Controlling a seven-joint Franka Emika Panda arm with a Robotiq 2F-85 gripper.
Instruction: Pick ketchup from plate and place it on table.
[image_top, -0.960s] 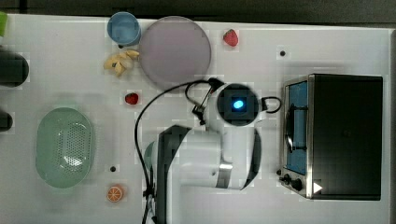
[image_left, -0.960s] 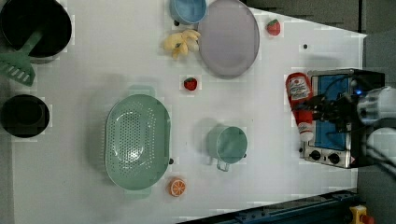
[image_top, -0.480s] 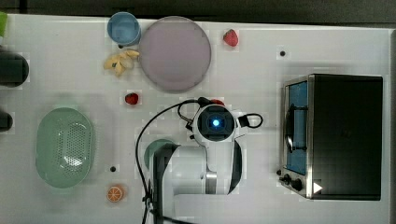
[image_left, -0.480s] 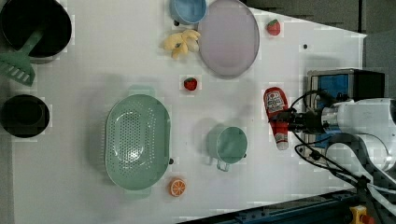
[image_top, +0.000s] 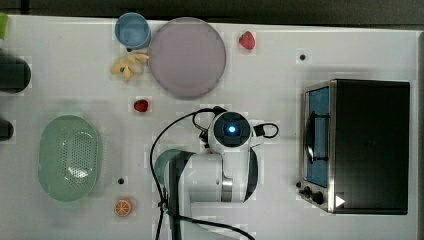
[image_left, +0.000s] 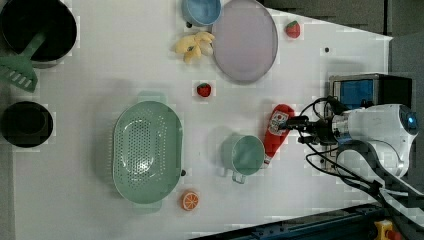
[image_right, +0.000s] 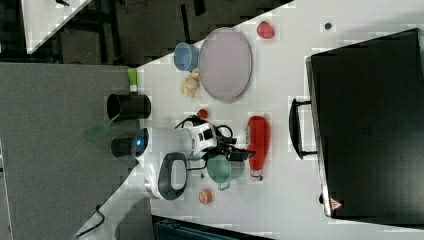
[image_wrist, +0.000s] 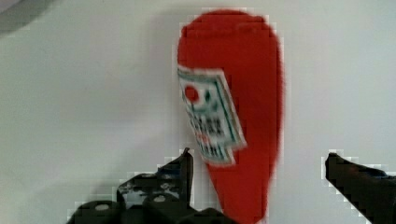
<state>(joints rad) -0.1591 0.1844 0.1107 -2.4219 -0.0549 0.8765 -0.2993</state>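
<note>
White table (image_left: 125, 60) fills the scene, dotted with a few small dark marks. 1 white robot arm reaches across it, wrist bent down low over the surface, and its gripper (image_wrist: 259, 172) hangs with the 2 dark fingers (image_wrist: 180, 170) spread wide apart, gripping nothing.

Between those fingers lies the ketchup (image_left: 276, 132), 1 red bottle on its side on the bare table, label up; in the wrist view there is a gap on each side of it, though whether a finger brushes the narrow end is hard to tell. In the left view the gripper (image_left: 300, 124) sits just beside the bottle's fat end.

Just past the bottle from the gripper stands 1 green mug (image_left: 245, 155), close to the ketchup. Farther beyond the mug lies 1 green colander (image_left: 146, 150), with 1 orange slice (image_left: 190, 200) near it. Well away from the gripper sits 1 lilac plate (image_top: 187, 56), bare, with 1 blue cup (image_top: 132, 30) and 1 bunch of bananas (image_top: 127, 66) next to it. 2 strawberries (image_top: 141, 105) show. Behind the arm stands 1 black toaster oven (image_top: 367, 145).
</note>
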